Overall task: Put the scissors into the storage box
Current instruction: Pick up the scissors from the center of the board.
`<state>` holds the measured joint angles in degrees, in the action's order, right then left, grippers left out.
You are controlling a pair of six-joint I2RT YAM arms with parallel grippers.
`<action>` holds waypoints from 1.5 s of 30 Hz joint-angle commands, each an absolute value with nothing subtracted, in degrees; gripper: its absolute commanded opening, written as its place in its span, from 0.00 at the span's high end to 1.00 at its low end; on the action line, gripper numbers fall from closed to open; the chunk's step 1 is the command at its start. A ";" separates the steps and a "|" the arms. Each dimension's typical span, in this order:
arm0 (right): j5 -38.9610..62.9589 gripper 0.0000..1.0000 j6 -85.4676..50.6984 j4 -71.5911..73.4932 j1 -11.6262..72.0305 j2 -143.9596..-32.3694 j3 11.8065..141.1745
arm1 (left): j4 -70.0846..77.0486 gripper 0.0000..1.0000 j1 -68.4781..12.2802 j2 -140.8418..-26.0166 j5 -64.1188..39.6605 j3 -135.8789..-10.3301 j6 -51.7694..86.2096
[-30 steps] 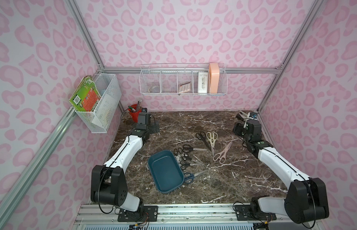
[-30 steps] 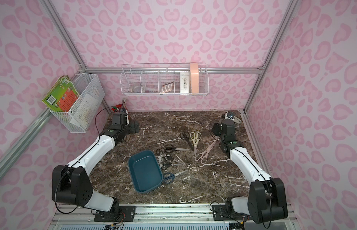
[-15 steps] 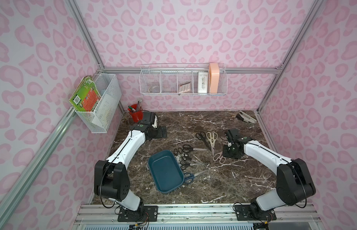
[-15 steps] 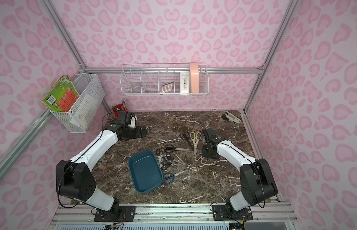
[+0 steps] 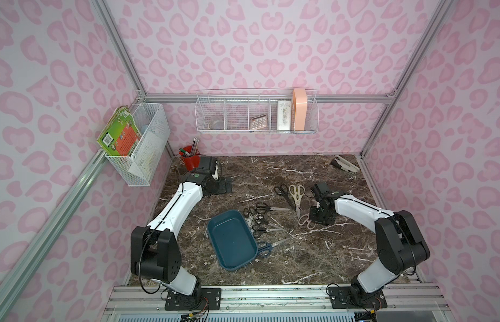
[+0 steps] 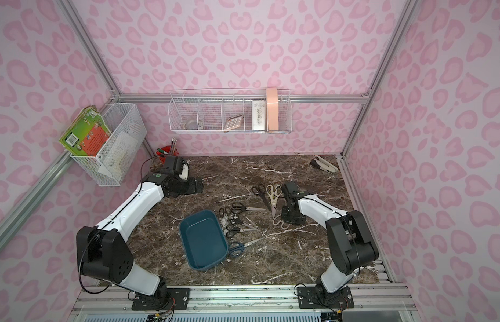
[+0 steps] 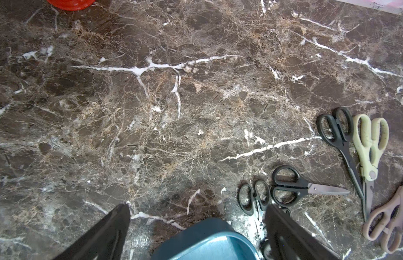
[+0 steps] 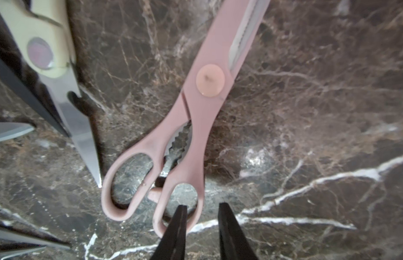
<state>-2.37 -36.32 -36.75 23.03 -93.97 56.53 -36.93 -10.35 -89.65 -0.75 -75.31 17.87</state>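
The right gripper, parked a second ago at the back corner beside the stapler, is now lowered onto the pink-handled scissors; its opening has been narrowed sharply in that time. In the right wrist view one finger is set inside a handle loop and the other outside it, so the rim is straddled; a sliver of marble is shown between the rim and the outer finger, so the pinch is judged not quite completed. The left gripper is held spread wide and empty near the back left; little has been altered there.

No pair has been stowed; the storage box is seen empty in both top views, front of centre. The black-handled pairs are clustered just beside it, the blue-handled pair is laid against its rim, and the cream-handled shears are laid just behind the pink pair; a first pick is judged to be in hand.

The marble tabletop is dark brown, white-veined and glossy; it is enclosed by pink-patterned walls, on which wire baskets are hung; a red pencil cup is stood in the back left corner.
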 commanded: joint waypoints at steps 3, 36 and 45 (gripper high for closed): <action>-4.21 0.76 -36.70 -35.73 23.44 -95.06 56.85 | -37.62 0.01 -10.37 -89.46 -0.10 -75.23 17.85; -8.00 1.00 -37.53 -37.08 23.74 -94.56 56.01 | -37.68 0.01 -10.31 -89.44 2.03 -74.97 17.40; -8.97 1.00 -34.07 -39.99 24.13 -85.04 59.66 | -36.15 0.01 -10.32 -91.97 -0.02 -74.46 18.87</action>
